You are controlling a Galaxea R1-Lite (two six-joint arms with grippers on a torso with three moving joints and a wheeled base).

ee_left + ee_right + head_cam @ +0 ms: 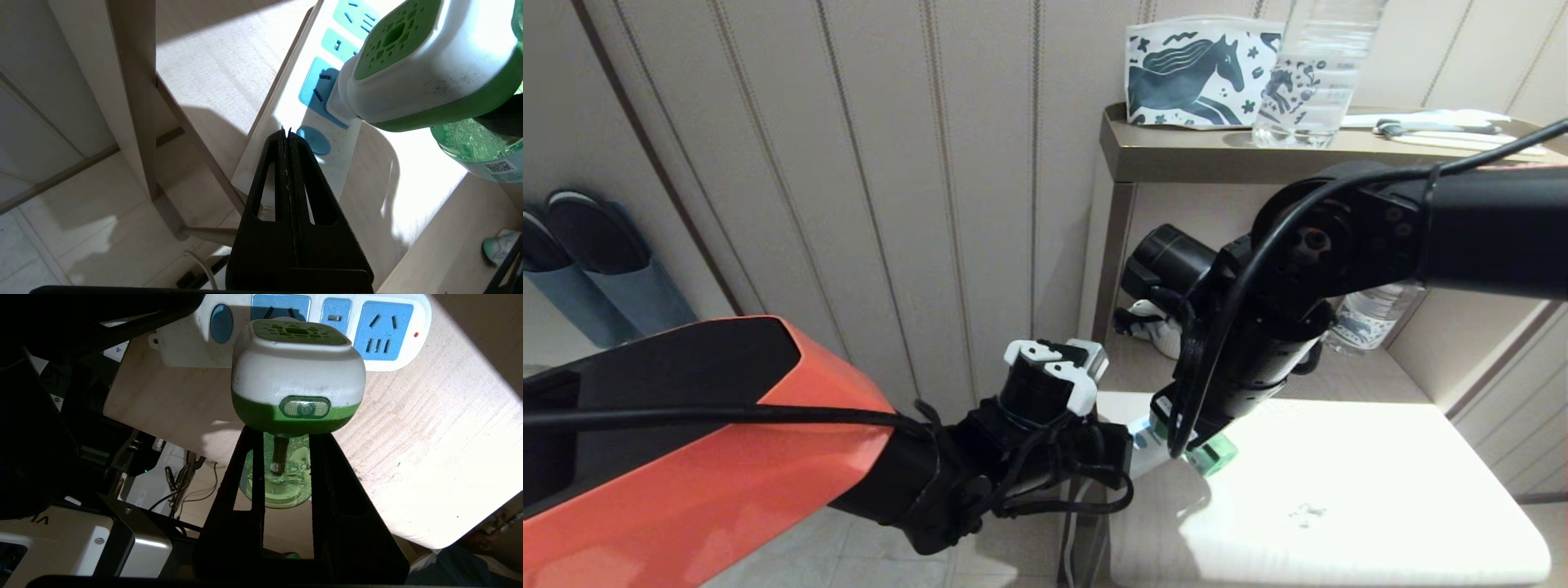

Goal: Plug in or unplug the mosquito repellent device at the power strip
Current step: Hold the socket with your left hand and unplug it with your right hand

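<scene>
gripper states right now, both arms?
Left gripper: shut, holding nothing, tip by the power strip near its blue button.
Right gripper: shut on the mosquito repellent device, jaws clamping its green bottle.

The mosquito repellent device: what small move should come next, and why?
Probably the right gripper pulls the mosquito repellent device straight off the power strip: its fingers clamp the bottle, and the shut left gripper seems to press the strip's button end.

Power strip (pixel 294 330) on shelf (pixel 429 449); mosquito repellent device (pixel 298 371) against its socket nearest button.
</scene>
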